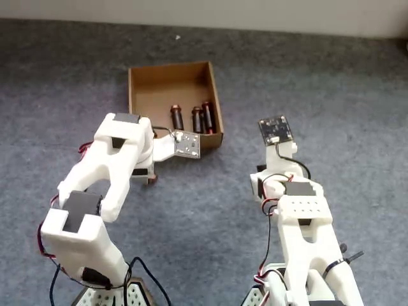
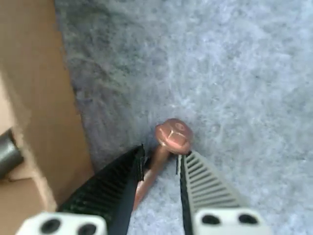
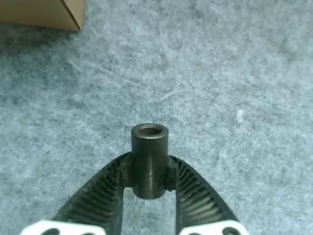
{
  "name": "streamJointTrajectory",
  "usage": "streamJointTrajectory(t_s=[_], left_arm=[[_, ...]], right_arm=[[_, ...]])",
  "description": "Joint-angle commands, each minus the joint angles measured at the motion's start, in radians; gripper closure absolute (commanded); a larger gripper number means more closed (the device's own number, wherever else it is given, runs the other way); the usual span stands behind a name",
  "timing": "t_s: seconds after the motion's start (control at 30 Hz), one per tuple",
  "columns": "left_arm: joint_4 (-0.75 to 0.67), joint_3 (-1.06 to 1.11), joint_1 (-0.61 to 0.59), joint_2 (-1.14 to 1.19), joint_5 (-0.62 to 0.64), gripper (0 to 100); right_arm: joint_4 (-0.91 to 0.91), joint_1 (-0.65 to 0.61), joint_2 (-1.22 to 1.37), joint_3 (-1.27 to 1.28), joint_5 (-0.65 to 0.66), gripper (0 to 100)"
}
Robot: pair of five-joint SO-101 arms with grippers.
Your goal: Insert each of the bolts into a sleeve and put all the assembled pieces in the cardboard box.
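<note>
A copper bolt (image 2: 168,147) with a hex head lies between the open fingers of my left gripper (image 2: 160,157), on the grey carpet beside the cardboard box (image 2: 34,98). My right gripper (image 3: 149,165) is shut on a dark sleeve (image 3: 149,159), held with its open bore facing away from the wrist. In the high view the left arm (image 1: 121,159) sits at the near side of the cardboard box (image 1: 143,95), and the right arm (image 1: 299,210) is off to the box's right. Three assembled pieces (image 1: 197,119) lie in the box.
Grey carpet (image 1: 331,83) covers the whole work surface. A corner of the box (image 3: 44,12) appears far from the held sleeve in the right wrist view. One dark sleeve end (image 2: 7,152) inside the box shows at the left wrist view's edge.
</note>
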Motion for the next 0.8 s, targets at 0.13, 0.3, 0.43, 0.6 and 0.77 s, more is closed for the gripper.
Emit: streamJointTrajectory(t_s=[0.13,0.3,0.43,0.6,0.77], left_arm=[[0.055,-0.153,-0.008,0.113,-0.014,86],[0.078,-0.142,-0.005,0.111,-0.014,95],[0.106,-0.134,-0.005,0.11,-0.014,99],[0.201,-0.131,-0.005,0.038,0.029,99],[0.199,-0.131,-0.005,-0.127,0.267,99]], right_arm=[[-0.019,0.012,-0.035,-0.01,-0.003,99.5],[-0.019,0.012,-0.036,-0.01,-0.003,99.5],[-0.019,0.012,-0.036,-0.01,-0.003,99.5],[-0.019,0.012,-0.036,-0.01,-0.005,99.5],[-0.016,0.012,-0.038,-0.01,-0.011,99.5]])
